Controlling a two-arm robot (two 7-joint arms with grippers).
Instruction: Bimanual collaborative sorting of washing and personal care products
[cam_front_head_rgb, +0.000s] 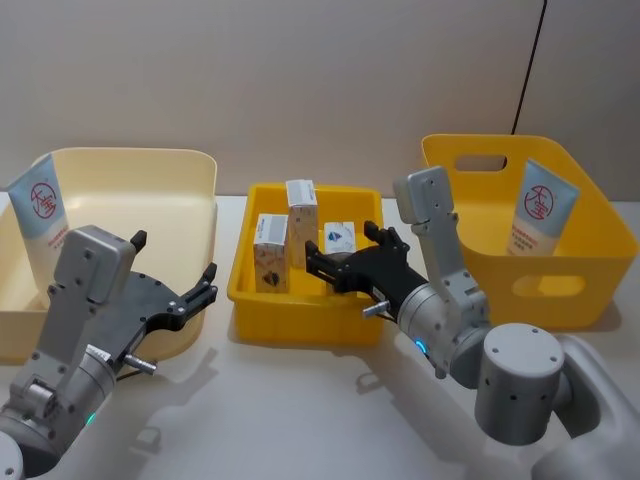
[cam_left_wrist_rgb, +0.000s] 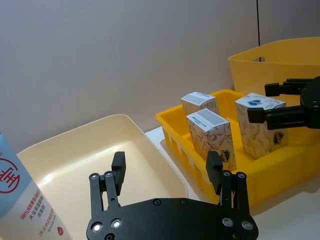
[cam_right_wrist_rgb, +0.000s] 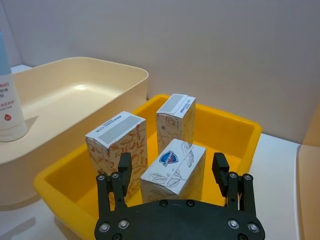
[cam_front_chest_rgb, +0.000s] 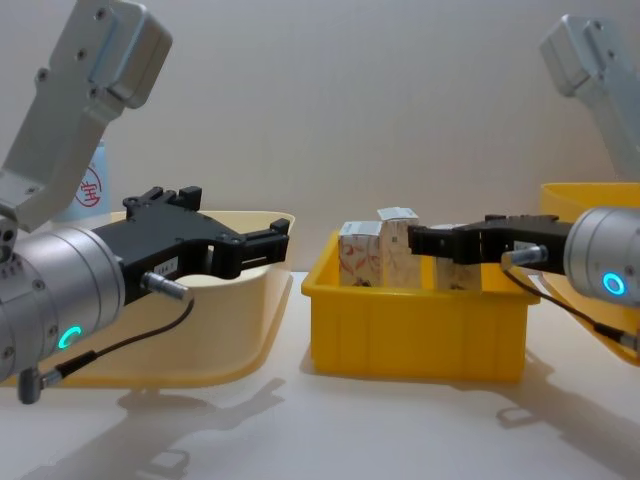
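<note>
Three small white cartons stand in the middle yellow bin (cam_front_head_rgb: 300, 325): one at front left (cam_front_head_rgb: 272, 253), one behind it (cam_front_head_rgb: 301, 220), one on the right (cam_front_head_rgb: 340, 238). My right gripper (cam_front_head_rgb: 338, 264) is open and straddles the right carton (cam_right_wrist_rgb: 172, 165), fingers (cam_right_wrist_rgb: 124, 169) clear of its sides. My left gripper (cam_front_head_rgb: 197, 288) is open and empty, hovering over the cream tray's (cam_front_head_rgb: 150, 165) near right corner. One pale-blue tube (cam_front_head_rgb: 40, 215) leans in the cream tray; another tube (cam_front_head_rgb: 540, 208) leans in the large yellow bin (cam_front_head_rgb: 590, 235).
The three containers sit in a row on a white table, close to a grey wall. A narrow gap separates each container from its neighbour. Bare table (cam_front_head_rgb: 300, 420) lies in front of the bins.
</note>
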